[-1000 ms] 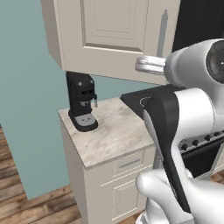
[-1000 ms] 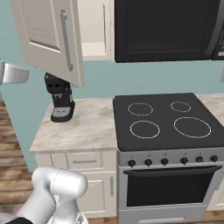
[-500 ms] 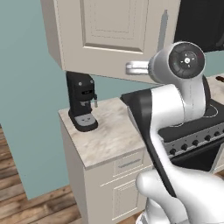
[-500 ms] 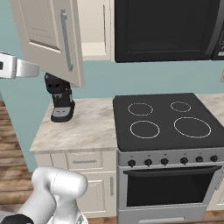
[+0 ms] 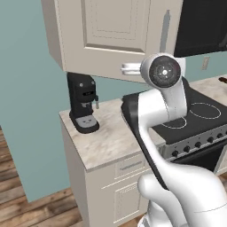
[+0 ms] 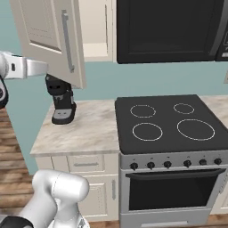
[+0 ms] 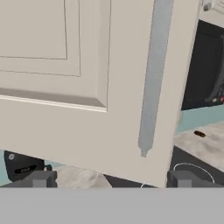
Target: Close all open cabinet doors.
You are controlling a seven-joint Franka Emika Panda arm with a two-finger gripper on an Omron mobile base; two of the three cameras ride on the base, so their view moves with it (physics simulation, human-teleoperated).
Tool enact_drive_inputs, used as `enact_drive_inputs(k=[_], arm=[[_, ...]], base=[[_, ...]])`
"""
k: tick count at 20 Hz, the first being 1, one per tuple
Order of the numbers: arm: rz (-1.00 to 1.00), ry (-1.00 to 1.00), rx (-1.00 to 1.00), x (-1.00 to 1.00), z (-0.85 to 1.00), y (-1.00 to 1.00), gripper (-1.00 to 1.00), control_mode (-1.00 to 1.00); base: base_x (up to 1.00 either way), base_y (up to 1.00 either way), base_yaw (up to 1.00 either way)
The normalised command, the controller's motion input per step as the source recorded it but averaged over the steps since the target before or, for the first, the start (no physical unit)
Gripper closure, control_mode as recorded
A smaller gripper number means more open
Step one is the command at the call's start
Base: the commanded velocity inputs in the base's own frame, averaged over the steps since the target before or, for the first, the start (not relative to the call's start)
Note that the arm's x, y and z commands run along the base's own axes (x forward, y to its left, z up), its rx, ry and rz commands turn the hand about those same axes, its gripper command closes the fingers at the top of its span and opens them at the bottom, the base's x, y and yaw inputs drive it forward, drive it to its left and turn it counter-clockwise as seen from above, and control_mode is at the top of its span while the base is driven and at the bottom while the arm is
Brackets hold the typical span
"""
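Door [image 6: 49, 40] of the wall cabinet stands swung open above the surface's [image 6: 89, 129] left end, over the coffee machine [image 6: 61, 100] at the back edge. The pincer [image 7: 111, 179] is spread wide, holding nothing, just in front of the door's outer face near its handle [image 7: 153, 78].

Arm up high — gripper [image 7: 111, 178] fingers apart, level w/ wrist.

the open cabinet door [image 6: 49, 40] stood swung out over the table [image 6: 89, 129], its face close ahead of the end effector [image 7: 111, 179]. beneath its lower edge the coffee machine [image 6: 61, 103] blocked the back left corner; the table's front lay bare.
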Motion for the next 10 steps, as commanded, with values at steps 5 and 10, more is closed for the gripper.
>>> enact_drive_inputs(k=[5, 10], arm=[[-0.04, 0.0, -0.02, 0.54, 0.0, -0.06, -1.0, -1.0], [-0.01, 0.0, 0.0, 0.57, 0.0, -0.04, -1.0, -1.0]], base=[[0.0, 0.0, 0.0], [0.0, 0.0, 0.0]])
